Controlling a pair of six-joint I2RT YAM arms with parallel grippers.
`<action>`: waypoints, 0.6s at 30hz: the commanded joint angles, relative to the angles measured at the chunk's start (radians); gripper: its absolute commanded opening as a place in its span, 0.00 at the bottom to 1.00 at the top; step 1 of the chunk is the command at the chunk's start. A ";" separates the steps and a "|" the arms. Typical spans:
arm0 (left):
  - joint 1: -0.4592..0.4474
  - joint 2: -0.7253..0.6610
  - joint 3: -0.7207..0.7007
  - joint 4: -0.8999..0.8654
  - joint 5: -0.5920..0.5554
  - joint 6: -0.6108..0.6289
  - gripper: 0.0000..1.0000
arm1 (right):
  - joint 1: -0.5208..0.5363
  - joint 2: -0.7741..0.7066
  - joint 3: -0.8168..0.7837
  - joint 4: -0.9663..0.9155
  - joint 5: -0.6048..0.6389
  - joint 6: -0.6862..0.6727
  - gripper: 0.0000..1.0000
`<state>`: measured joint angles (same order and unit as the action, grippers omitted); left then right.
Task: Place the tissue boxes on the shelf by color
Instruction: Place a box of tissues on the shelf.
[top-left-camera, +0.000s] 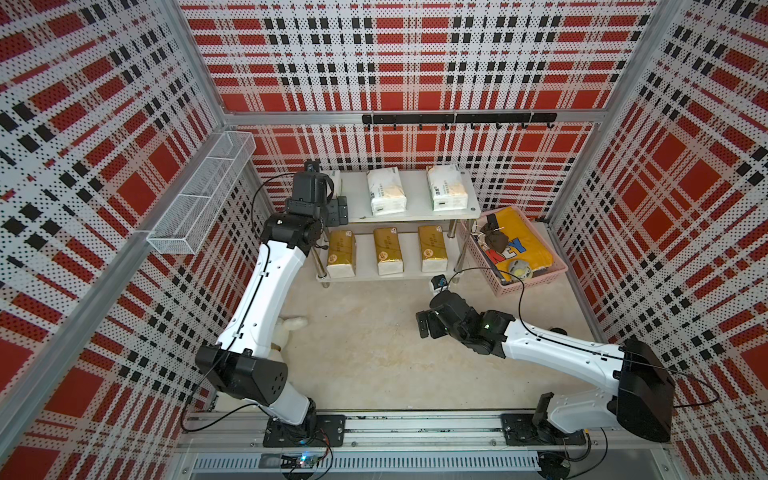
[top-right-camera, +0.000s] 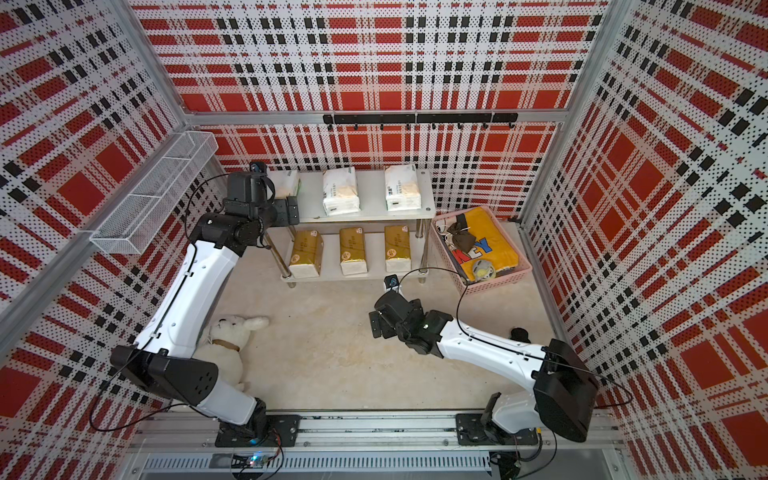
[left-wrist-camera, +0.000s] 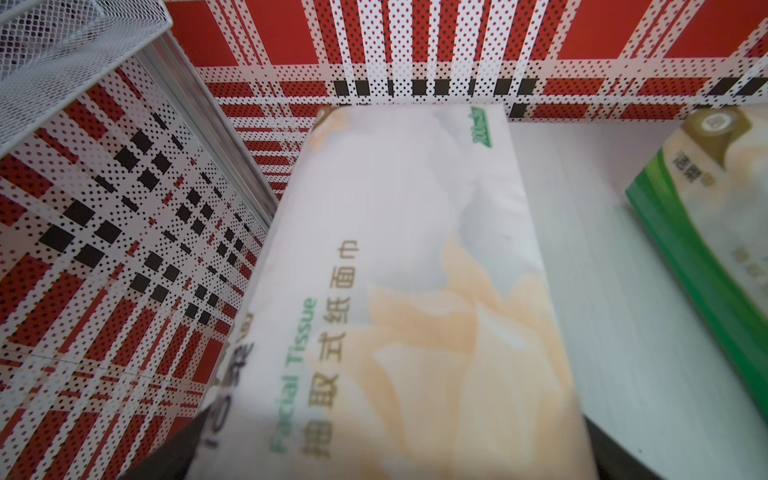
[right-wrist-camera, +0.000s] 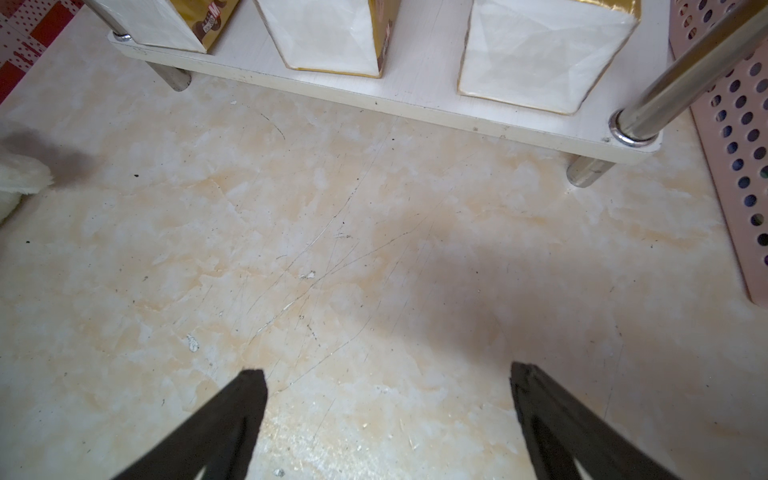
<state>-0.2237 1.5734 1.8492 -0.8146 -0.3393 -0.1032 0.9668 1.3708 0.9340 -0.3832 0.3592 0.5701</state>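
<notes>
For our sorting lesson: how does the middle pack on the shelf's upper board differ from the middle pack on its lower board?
Colour: the upper middle pack is white with a beige patch; the lower middle pack is shiny gold. Level: the white one lies on the shelf's top board, the gold one on its bottom board. Both lie flat, long sides running front to back.

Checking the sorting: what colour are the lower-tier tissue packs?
The packs are shiny gold; best in a top view.
</notes>
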 joint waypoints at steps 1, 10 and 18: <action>0.002 -0.021 -0.015 0.024 0.012 0.003 0.99 | 0.013 0.011 0.023 0.013 0.009 0.001 1.00; 0.003 -0.023 -0.033 0.041 0.017 0.006 0.99 | 0.013 0.013 0.023 0.014 0.007 0.002 1.00; -0.008 -0.024 -0.032 0.062 0.051 0.015 0.97 | 0.013 0.016 0.023 0.015 0.007 0.002 1.00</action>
<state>-0.2260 1.5711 1.8225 -0.7868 -0.3161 -0.1013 0.9733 1.3773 0.9344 -0.3824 0.3595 0.5701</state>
